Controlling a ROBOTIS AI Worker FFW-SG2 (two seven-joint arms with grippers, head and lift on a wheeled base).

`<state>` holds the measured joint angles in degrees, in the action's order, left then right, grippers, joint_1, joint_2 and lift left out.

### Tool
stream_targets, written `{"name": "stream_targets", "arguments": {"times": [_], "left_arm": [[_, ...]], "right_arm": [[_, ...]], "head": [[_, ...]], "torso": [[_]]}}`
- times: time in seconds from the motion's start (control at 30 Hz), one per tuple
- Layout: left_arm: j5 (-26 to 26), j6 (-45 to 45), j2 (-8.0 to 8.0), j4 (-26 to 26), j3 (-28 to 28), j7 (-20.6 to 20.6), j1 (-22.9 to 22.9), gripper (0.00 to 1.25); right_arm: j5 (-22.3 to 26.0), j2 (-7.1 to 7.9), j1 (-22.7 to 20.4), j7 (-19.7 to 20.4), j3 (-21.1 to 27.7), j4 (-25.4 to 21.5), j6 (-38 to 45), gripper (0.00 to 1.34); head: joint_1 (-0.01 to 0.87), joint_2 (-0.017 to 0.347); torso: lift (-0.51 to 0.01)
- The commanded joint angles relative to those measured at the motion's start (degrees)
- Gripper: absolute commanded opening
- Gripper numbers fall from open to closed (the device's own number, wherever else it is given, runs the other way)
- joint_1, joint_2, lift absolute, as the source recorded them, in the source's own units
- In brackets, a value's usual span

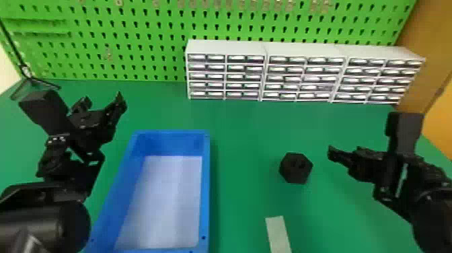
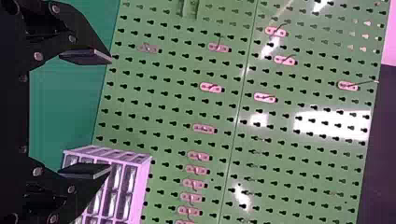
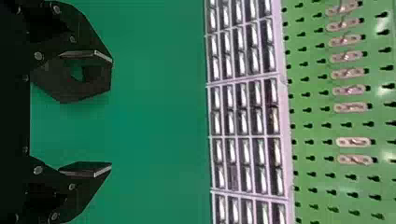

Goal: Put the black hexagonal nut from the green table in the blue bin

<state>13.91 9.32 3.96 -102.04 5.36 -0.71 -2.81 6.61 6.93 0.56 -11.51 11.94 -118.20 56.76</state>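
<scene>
Our black right end effector (image 3: 112, 112) is spread beside the black hexagonal nut (image 1: 296, 168), toward the green desk's (image 1: 249, 134) right edge, probably placed for a short sideways grasp. Our left one (image 2: 112, 113), also spread, waits near the far left corner, seemingly unneeded. The head view gives the open route to the blue plastic bin (image 1: 205, 188); the right wrist view reveals the nut's hole.

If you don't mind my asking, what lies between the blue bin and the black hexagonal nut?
In the head view, the stretch between the blue bin and the black hexagonal nut is bare, just green table.
</scene>
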Motion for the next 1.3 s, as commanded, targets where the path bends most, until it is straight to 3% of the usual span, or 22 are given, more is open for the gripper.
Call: {"name": "stream_targets", "arguments": {"times": [0.0,0.5,0.73,1.27], "left_arm": [[0.0,0.0,0.0,-0.1,0.2,0.0,0.0,0.81],[0.0,0.0,0.0,-0.4,0.5,0.1,0.1,0.81],[0.1,0.0,-0.09,-0.5,0.5,0.1,0.1,0.81],[0.1,0.0,-0.09,-0.5,0.3,0.2,0.1,0.81]], "right_arm": [[-1.9,0.01,0.5,0.0,-1.0,-3.3,6.4,0.87],[-5.6,-0.08,2.1,0.0,-3.1,-10.5,21.0,0.87],[-6.5,0.98,2.3,0.0,-4.7,-12.7,26.8,0.87],[-7.8,1.77,4.1,0.0,-6.2,-14.2,31.1,0.87]], "head": [[0.692,0.008],[0.692,0.008],[0.692,0.008],[0.692,0.008]], "torso": [[-0.097],[-0.097],[-0.097],[-0.097]]}}
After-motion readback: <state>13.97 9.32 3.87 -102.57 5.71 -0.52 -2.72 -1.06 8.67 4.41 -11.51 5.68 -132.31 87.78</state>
